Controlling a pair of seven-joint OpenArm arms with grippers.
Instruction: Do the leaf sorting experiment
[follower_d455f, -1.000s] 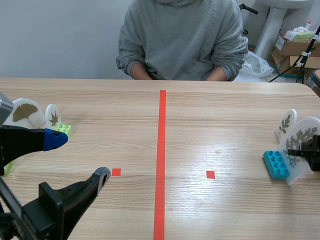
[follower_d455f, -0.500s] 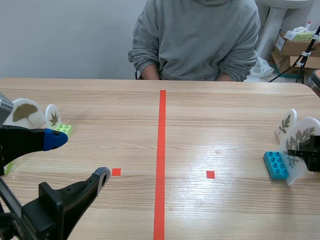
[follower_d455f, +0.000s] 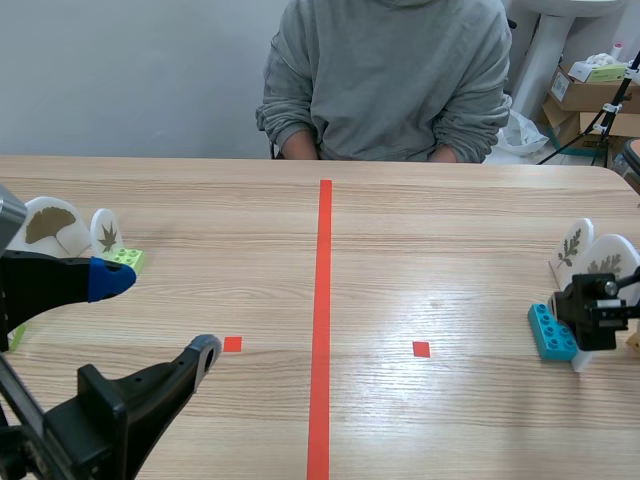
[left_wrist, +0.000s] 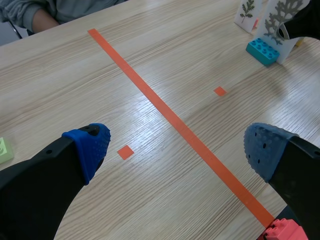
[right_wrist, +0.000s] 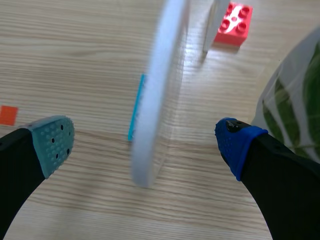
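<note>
On the table's right side a white card with a grey leaf print (follower_d455f: 610, 258) stands upright on a cyan brick (follower_d455f: 550, 331). My right gripper (follower_d455f: 597, 312) is at this card, open. In the right wrist view the card (right_wrist: 161, 90) runs edge-on between the spread fingers of my right gripper (right_wrist: 141, 140), and no pad presses it. A smaller leaf card (follower_d455f: 573, 245) stands just behind. On the left side stand a ginkgo card (follower_d455f: 45, 228) and a small leaf card (follower_d455f: 105, 232) by a green brick (follower_d455f: 128, 258). My left gripper (follower_d455f: 155, 315) hangs open and empty at the near left.
A person in a grey hoodie (follower_d455f: 390, 70) sits across the table with arms at its far edge. An orange tape line (follower_d455f: 322, 320) splits the table. A red brick (right_wrist: 232, 25) and a green-leaf card (right_wrist: 295, 95) lie beside my right gripper.
My right gripper has opened and let go of the leaf card, which stays standing on the cyan brick. The person shifted slightly. My left arm kept still.
</note>
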